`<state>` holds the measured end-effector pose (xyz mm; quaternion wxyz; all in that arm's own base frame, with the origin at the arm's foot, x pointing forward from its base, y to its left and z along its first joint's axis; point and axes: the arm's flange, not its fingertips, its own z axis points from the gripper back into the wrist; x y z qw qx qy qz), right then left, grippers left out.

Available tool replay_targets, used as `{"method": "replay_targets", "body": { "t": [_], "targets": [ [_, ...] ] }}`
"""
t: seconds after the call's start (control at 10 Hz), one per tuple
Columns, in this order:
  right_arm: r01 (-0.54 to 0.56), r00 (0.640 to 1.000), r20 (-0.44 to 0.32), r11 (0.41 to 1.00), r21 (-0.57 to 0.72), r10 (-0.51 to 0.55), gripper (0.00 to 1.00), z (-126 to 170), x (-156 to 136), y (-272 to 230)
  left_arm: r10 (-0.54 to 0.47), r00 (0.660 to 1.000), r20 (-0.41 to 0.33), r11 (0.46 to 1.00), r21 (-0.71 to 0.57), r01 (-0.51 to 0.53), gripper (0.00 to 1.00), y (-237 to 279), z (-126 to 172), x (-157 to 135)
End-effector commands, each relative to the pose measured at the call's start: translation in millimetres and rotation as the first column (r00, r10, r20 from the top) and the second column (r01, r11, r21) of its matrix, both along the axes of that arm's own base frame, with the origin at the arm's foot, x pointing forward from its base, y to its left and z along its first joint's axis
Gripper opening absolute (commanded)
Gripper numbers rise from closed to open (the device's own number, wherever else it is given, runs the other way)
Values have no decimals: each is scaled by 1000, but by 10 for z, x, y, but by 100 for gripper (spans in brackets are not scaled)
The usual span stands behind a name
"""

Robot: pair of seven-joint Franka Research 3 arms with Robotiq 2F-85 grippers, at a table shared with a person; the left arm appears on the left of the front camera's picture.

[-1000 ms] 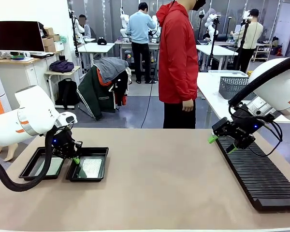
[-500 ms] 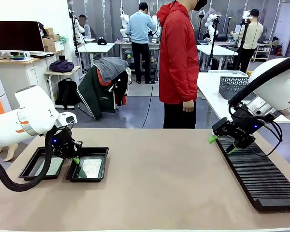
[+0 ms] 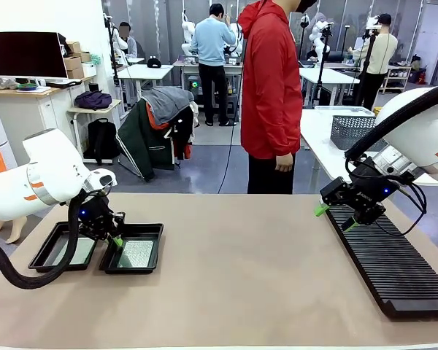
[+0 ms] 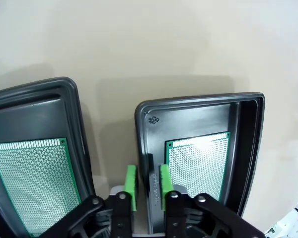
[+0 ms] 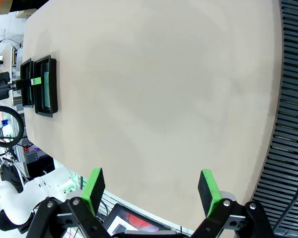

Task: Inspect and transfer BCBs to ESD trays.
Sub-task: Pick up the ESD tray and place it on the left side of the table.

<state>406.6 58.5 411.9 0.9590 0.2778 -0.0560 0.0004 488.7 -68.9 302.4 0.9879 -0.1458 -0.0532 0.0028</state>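
**A:** Where did we find the left claw [image 4: 148, 186]?

**B:** Opening around the rim wall of the right-hand ESD tray [image 4: 248, 144], at the lower middle of the left wrist view. One green pad sat outside the wall, one inside. Each tray held a BCB [image 4: 197, 166] flat on its floor; the other tray [image 4: 72, 124] lay just beside, with its board [image 4: 32, 183].

**A:** And the risk?

**B:** We judged a one-edge grip on a shallow tray prone to tilting it; the board could slide or spill onto the tabletop [image 3: 263, 270]. A drag sideways could knock the neighbouring tray.

**A:** The right claw [image 5: 151, 191]?

**B:** Spread wide, holding nothing, at the right of the front view above the slotted rack [image 3: 394, 270].
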Motion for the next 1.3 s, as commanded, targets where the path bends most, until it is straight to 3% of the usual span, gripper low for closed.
{"method": "replay_targets", "body": {
  "t": [0.0, 0.6, 0.7, 1.2],
  "targets": [
    [14, 1000, 0, 1000, 2, -14, 100, 6, 3, 26, 16, 1000, -2, 999, 31, -16, 40, -27, 64, 14],
    [14, 1000, 0, 1000, 2, -14, 100, 6, 3, 26, 23, 999, 48, 990, 141, -30, 95, -240, 674, -247],
    [14, 1000, 0, 1000, 2, -14, 100, 6, 3, 26, 30, 998, 55, 986, 160, -39, 100, -270, 772, -289],
    [14, 1000, 0, 1000, 2, -14, 100, 6, 3, 26, 89, 996, 6, 951, 296, -87, 100, -344, 1120, -383]
  ]
}}
